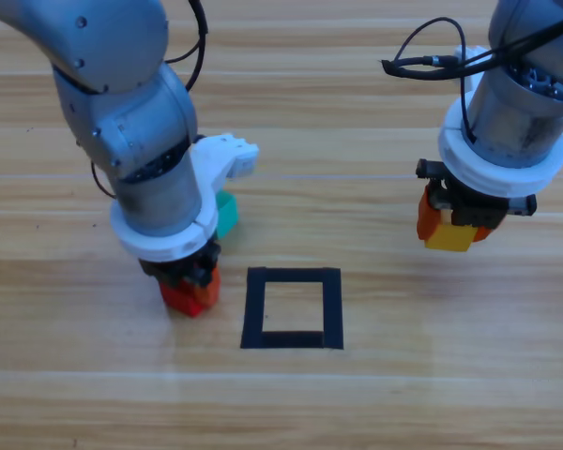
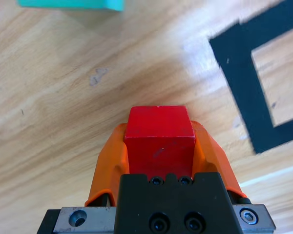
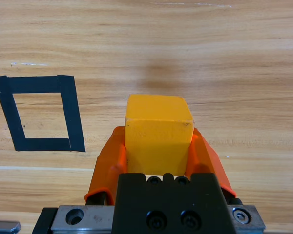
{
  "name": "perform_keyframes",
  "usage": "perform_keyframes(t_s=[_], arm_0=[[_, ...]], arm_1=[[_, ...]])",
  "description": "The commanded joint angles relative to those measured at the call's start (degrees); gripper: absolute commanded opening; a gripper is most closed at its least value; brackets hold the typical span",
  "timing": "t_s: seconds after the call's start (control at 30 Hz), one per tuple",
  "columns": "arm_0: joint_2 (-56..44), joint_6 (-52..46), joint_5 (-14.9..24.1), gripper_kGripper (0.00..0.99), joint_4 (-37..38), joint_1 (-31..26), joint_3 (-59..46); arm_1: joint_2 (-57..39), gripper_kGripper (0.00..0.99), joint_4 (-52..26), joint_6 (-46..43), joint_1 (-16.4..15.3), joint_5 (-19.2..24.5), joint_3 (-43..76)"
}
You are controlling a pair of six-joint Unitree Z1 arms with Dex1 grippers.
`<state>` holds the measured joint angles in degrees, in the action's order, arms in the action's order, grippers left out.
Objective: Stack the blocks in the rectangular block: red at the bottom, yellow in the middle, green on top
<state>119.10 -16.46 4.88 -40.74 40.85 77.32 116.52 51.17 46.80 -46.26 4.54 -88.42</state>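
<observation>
Left tool (image 1: 190, 292) clamped on red cube (image 2: 159, 139) just left of black tape square (image 1: 293, 308), right tool (image 1: 453, 225) clamped on yellow cube (image 3: 158, 136) well right of square, teal-green cube (image 1: 227, 214) on worktop (image 1: 357, 403) behind left arm.

The taped outline (image 1: 294, 308) lies on the table (image 1: 357, 403), centre front in the high view. The left gripper (image 1: 190, 292) sits just left of the outline, clamped on the red cube (image 1: 180, 300). The green cube (image 1: 227, 215) rests on the table behind that gripper. The right gripper (image 1: 453, 225) is well right of the outline and farther back, clamped on the yellow cube (image 1: 448, 236).
</observation>
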Motion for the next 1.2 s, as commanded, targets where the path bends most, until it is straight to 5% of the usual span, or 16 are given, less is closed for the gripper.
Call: perform_keyframes(t_s=[0.03,0.3,1.2], arm_0=[[4.2,-12.1,-0.5,0.038,-3.6,-0.2,5.6],[13.4,-25.2,0.6,0.037,-16.0,3.5,21.9],[12.9,-31.2,0.2,0.038,-15.9,9.8,25.0]], arm_1=[[-1.4,0.187,0.7,-0.8,0.8,1.0,0.6],[-1.4,0.189,0.7,-1.4,0.8,1.1,0.1],[-1.4,0.189,1.4,-2.0,0.8,1.4,-0.6]])
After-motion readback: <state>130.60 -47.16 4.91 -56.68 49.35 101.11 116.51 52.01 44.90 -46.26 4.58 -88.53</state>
